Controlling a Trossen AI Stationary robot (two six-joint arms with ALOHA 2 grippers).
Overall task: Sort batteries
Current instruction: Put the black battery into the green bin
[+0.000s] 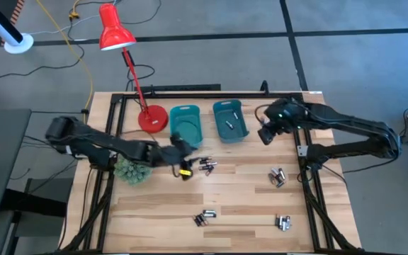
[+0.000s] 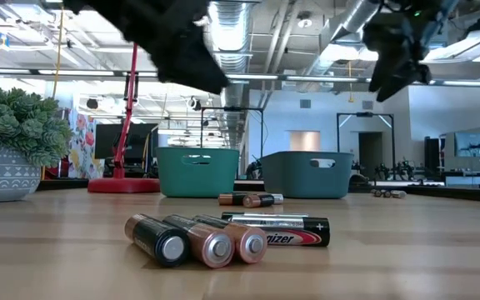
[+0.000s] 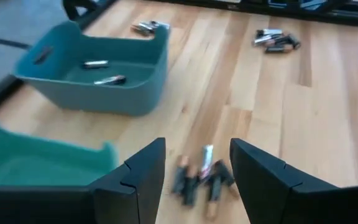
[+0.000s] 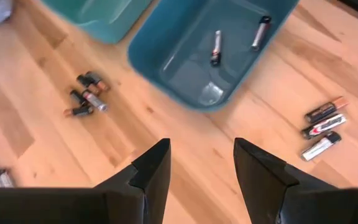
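Batteries: only two cells (image 4: pixel 216 47) lie in the right-hand bin (image 1: pixel 230 121), side by side on its floor, as both wrist views show. The left-hand bin (image 1: pixel 186 125) shows no cell in the part of it that is visible; its interior is partly hidden by the left arm in the high view. So the sort looks barely begun.

Still loose on the table (image 1: pixel 246 202):
- a cluster (image 1: pixel 206 166) just in front of the left-hand bin, directly under the left gripper
- a pile (image 1: pixel 278 177) toward the right side
- a group (image 1: pixel 205 218) near the front edge, centre
- a group (image 1: pixel 283 223) near the front edge, right

The low view shows mixed types in the front group: copper-topped cells beside a black-and-silver one.

Left gripper (image 3: pixel 197 171): fingers apart, empty, hanging over the cluster by the left-hand bin. Judged to be lining up for a pick.
Right gripper (image 4: pixel 201 168): fingers apart, empty, hanging above the table just beside the right-hand bin's front corner.

Surroundings: red desk lamp (image 1: pixel 116 32) with its base (image 1: pixel 152 118) just beside the left-hand bin; potted spiky plant (image 1: pixel 131 170) close under the left forearm. Both crowd the left arm's swing. Cells in each cluster touch one another, so lifting one alone may nudge its neighbours.
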